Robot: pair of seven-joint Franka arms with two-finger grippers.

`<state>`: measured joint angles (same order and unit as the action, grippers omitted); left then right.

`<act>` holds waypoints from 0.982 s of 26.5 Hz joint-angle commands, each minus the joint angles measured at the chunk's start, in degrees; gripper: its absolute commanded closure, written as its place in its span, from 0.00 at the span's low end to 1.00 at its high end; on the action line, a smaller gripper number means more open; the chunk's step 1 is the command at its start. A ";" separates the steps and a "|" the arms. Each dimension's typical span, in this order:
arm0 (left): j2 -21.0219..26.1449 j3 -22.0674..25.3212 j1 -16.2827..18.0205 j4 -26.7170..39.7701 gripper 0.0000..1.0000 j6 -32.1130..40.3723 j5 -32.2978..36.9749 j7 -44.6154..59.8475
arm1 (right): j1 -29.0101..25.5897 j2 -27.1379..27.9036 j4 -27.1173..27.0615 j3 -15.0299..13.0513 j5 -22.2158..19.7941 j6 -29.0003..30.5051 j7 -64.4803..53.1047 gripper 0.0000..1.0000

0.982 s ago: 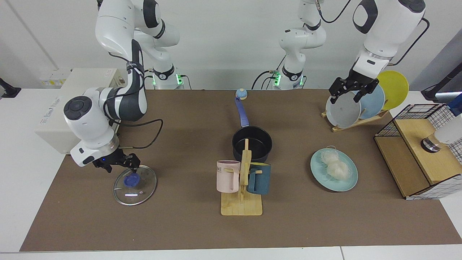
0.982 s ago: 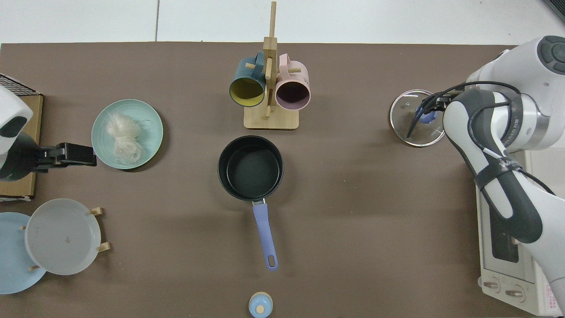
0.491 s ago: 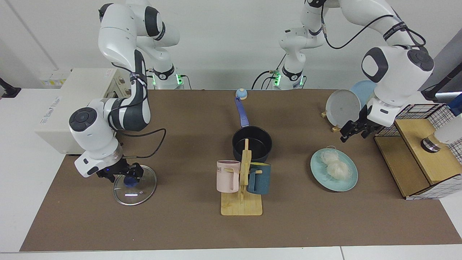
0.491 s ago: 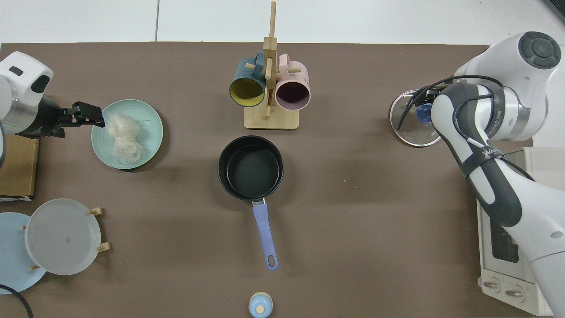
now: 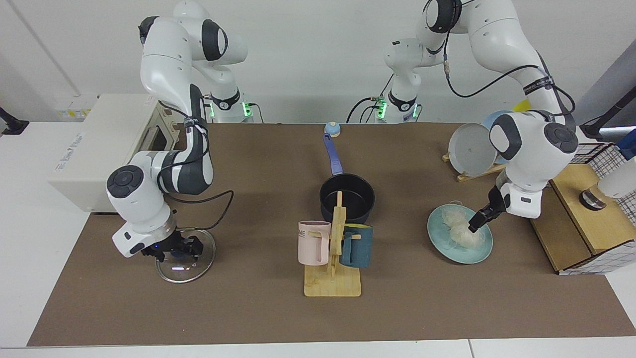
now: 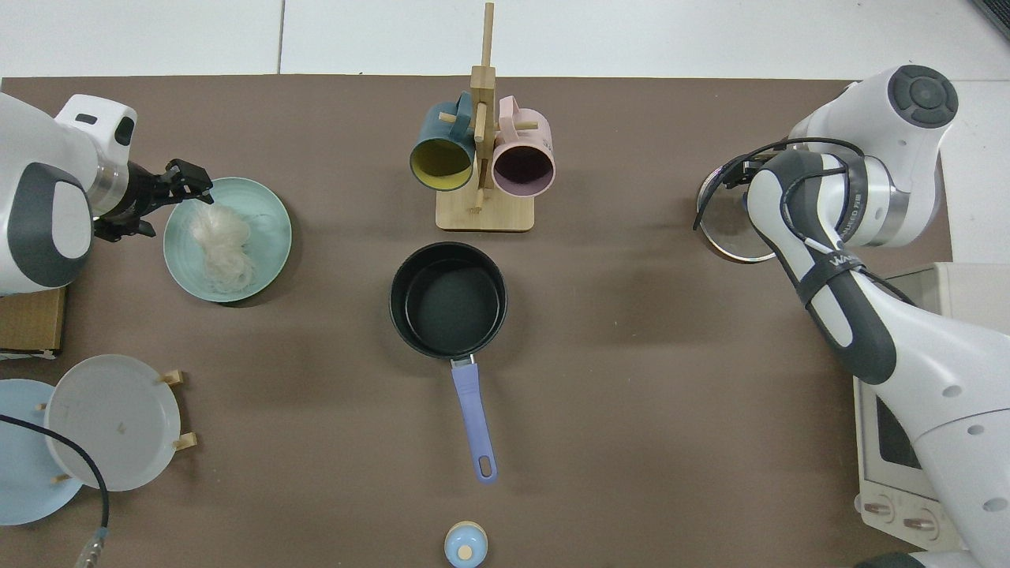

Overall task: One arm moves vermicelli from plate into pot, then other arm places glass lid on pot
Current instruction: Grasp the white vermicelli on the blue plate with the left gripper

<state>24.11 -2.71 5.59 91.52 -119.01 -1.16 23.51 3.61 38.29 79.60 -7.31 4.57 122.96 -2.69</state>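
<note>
Starting with the facing view: nothing finished yet. Whitish clump of thin vermicelli lying on the round light teal plate at right of centre, one clump and one plate. Left gripper still well above the plate, grasp not confirmed. One small dark navy pot at centre, empty. One clear glass lid with a blue knob flat on the brown desk at lower left, right gripper low over the knob, grip impossible to tell. Two mugs at centre.

Turning to the top view: vermicelli on the plate at upper left, left gripper over the rim with jaws fully open, holding nothing. Pot bare inside at centre. Glass lid at upper right, mostly hidden under an arm. Left to do: noodle transfer, then lidding.
</note>
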 commanded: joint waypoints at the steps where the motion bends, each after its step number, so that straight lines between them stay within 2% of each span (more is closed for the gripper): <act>1: 1.99 -0.11 -0.58 1.28 0.00 -3.58 1.34 4.25 | 0.25 0.65 0.20 -0.07 1.41 1.32 -1.61 0.00; 8: 2.52 -0.63 -0.85 4.36 0.00 -5.97 1.96 1.89 | 0.78 0.03 2.23 -0.07 0.44 0.00 -1.70 0.00; 16: 2.61 -0.63 -1.38 7.44 0.00 -8.87 1.96 -2.94 | 1.05 -0.23 2.14 -0.33 0.01 -2.81 -1.70 0.00; 18: 2.61 -0.63 -1.29 7.53 0.03 -8.87 1.96 -4.08 | 1.05 -0.58 2.23 -0.60 0.00 -3.77 -1.79 0.00; 19: 2.70 -0.63 -1.11 7.36 0.11 -8.96 1.96 -5.05 | 0.96 -0.76 2.14 -0.60 -0.17 -4.56 -1.79 0.00; 20: 2.78 -0.63 -1.02 6.83 0.24 -8.70 1.96 -5.84 | 0.96 -0.76 2.14 -0.60 -0.43 -5.18 -1.79 0.00; 23: 3.75 -0.63 -0.76 4.90 0.98 -7.56 1.35 -6.11 | 1.14 -1.20 2.14 -0.69 -1.40 -6.94 -1.70 0.00; 26: 4.89 -0.63 -0.58 1.83 1.00 -3.70 1.34 -5.58 | 1.13 -1.38 2.32 -0.69 -2.02 -7.82 -1.79 0.01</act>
<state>27.38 -3.60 4.84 97.12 -126.22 -0.27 18.57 4.58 38.39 80.99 -7.82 3.67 117.44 -2.85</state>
